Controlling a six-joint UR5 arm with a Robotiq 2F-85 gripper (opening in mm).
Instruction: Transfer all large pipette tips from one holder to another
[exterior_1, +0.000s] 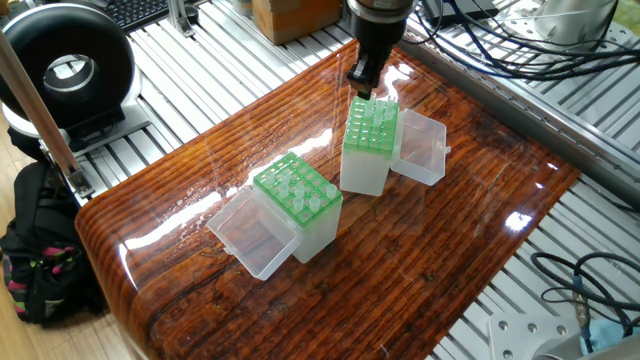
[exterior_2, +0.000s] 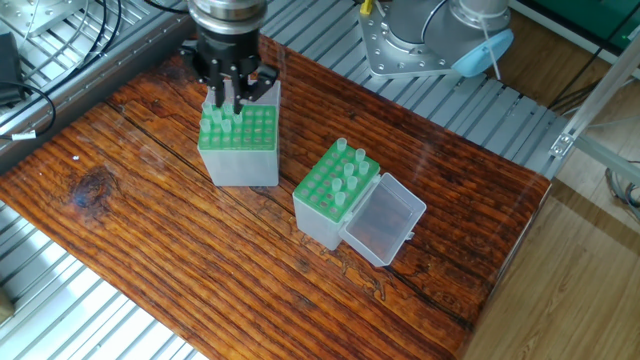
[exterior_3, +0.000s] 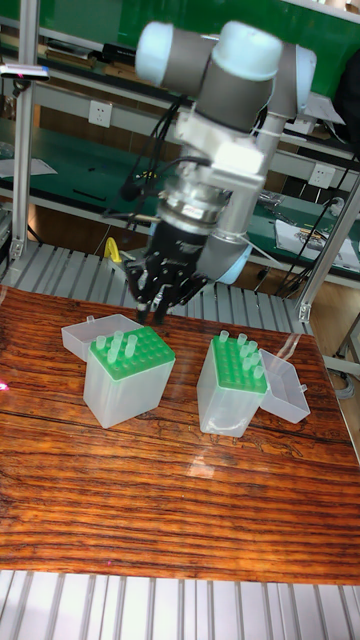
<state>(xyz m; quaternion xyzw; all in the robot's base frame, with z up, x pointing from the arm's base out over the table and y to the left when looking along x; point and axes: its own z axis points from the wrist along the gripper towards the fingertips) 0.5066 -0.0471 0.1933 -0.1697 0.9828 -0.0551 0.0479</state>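
The wooden counter (exterior_2: 130, 220) is carrying two green-topped racks standing well apart. One rack (exterior_2: 240, 145) is sitting near a counter edge; the other rack (exterior_2: 335, 195) is standing centrally, its clear lid lying open. The hand (exterior_2: 231, 98) is hovering over the first rack's corner, fingers nearly closed; its grip cannot be determined. The large pipette tips (exterior_2: 347, 170) are standing in both racks.

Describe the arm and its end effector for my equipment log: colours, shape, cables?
The arm is built of silver-grey cylindrical tubes with pale blue caps on the joints. A white bracket sits at the wrist above a ribbed black-and-silver ring. The end effector is black with slim dark fingers. Black cables run along the wrist.
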